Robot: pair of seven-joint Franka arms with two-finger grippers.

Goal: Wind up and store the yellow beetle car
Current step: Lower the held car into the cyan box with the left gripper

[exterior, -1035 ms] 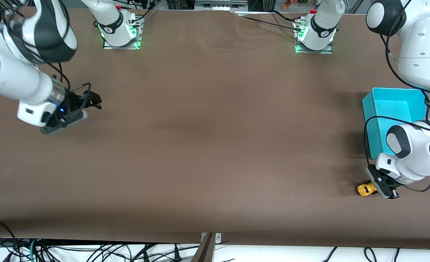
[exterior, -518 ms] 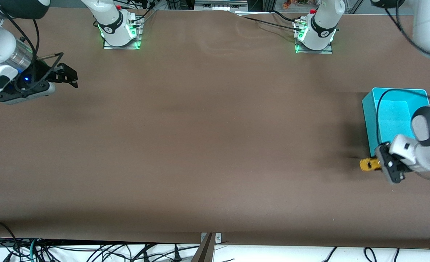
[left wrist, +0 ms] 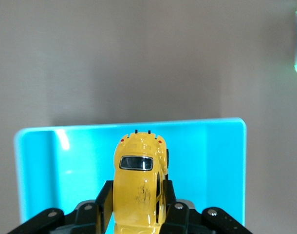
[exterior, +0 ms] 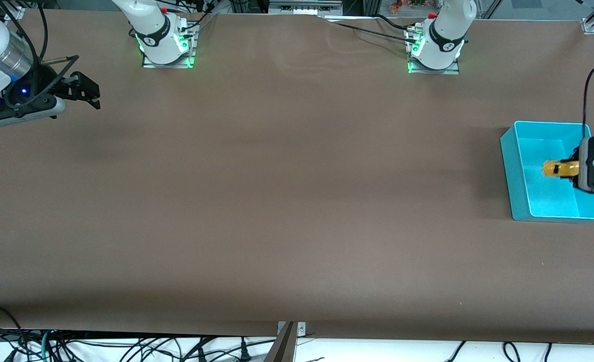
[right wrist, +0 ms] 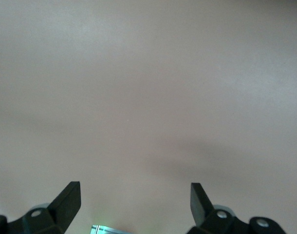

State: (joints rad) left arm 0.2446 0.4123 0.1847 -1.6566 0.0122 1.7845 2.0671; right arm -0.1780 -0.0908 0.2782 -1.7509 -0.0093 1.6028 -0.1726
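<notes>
My left gripper is shut on the yellow beetle car and holds it over the inside of the cyan bin at the left arm's end of the table. In the left wrist view the car sits clamped between the black fingers, with the bin under it. My right gripper is open and empty above the bare table at the right arm's end. The right wrist view shows its spread fingertips over brown table, with a bit of a green-lit plate at the bottom edge between them.
The brown table fills the view. The two arm bases stand on green-lit plates along its edge farthest from the front camera. Cables hang below the table's nearest edge.
My left gripper has lifted the car off the table and carried it over the cyan bin. My right gripper has drawn back toward its end of the table and away from the front camera.
</notes>
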